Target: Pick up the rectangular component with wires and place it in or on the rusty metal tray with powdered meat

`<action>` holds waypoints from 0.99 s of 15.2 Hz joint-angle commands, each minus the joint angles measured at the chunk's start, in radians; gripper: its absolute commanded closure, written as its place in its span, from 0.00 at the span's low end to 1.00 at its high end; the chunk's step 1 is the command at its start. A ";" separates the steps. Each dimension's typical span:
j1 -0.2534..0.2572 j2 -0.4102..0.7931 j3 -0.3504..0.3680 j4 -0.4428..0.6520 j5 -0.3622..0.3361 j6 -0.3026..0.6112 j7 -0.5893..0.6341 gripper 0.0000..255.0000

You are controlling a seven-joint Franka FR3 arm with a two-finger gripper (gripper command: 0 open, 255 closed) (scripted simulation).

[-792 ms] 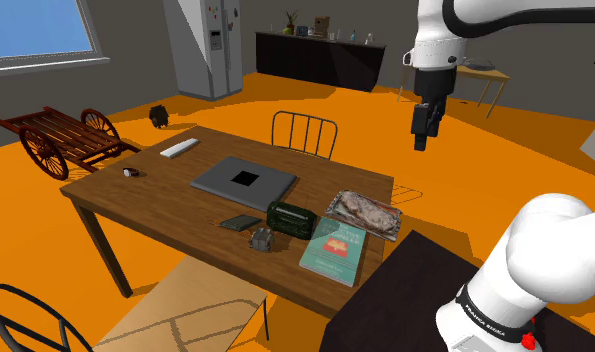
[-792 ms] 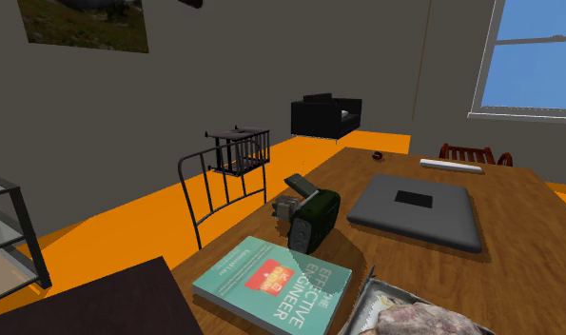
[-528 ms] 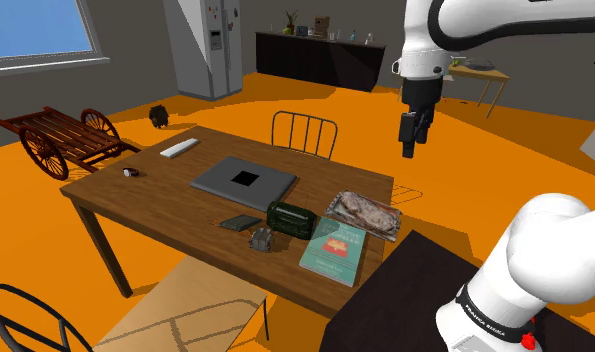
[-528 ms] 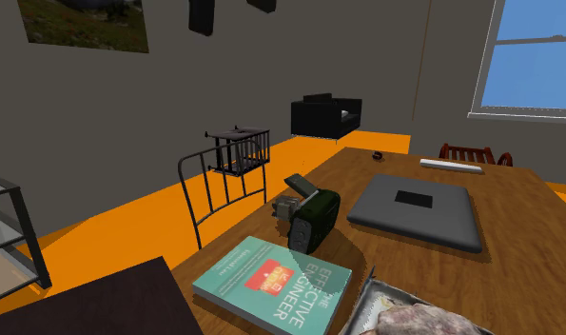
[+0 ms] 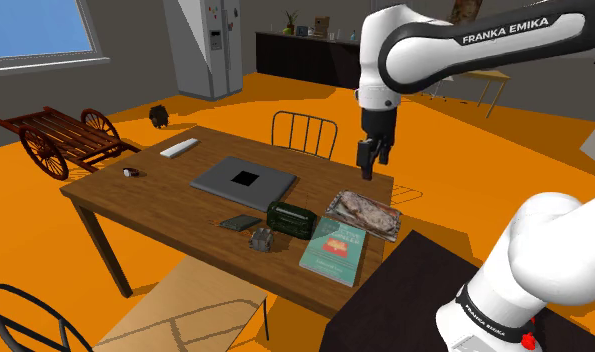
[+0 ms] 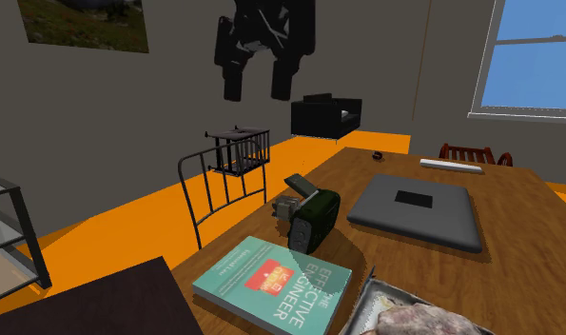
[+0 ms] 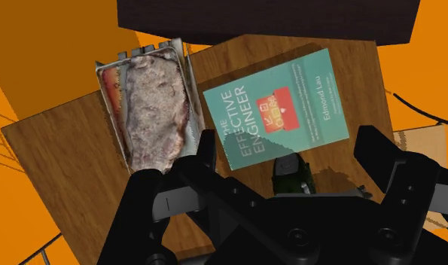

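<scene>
The rectangular component with wires (image 5: 261, 239) is a small grey block near the table's front edge, beside a dark green box (image 5: 291, 218); the second exterior view has the component (image 6: 286, 206) at the box's left side. The rusty tray (image 5: 392, 222) holds pale crumbly meat and sits at the table's end near the stand. My gripper (image 5: 369, 166) hangs open and empty high above the book, beside the tray, well away from the component. Its two fingers (image 6: 234, 84) point down, spread apart, and in the wrist view the gripper (image 7: 284, 143) looks down on tray and book.
A teal book (image 5: 334, 249) lies between tray and green box. A closed grey laptop (image 5: 243, 181) fills the table's middle, with a dark flat piece (image 5: 240, 222) in front and a white bar (image 5: 179, 148) at the far end. A metal chair (image 5: 304, 133) stands behind the table.
The arm has swung down and toward the shoulder view's left, bringing the open gripper from beyond the table to above the book. It has dropped into the second exterior view from the top.
</scene>
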 commanded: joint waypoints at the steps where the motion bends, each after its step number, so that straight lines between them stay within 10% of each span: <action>1: 0.010 0.061 0.020 0.006 0.011 0.061 0.027 0.00; 15: 0.066 0.546 0.128 0.174 -0.007 0.402 0.216 0.00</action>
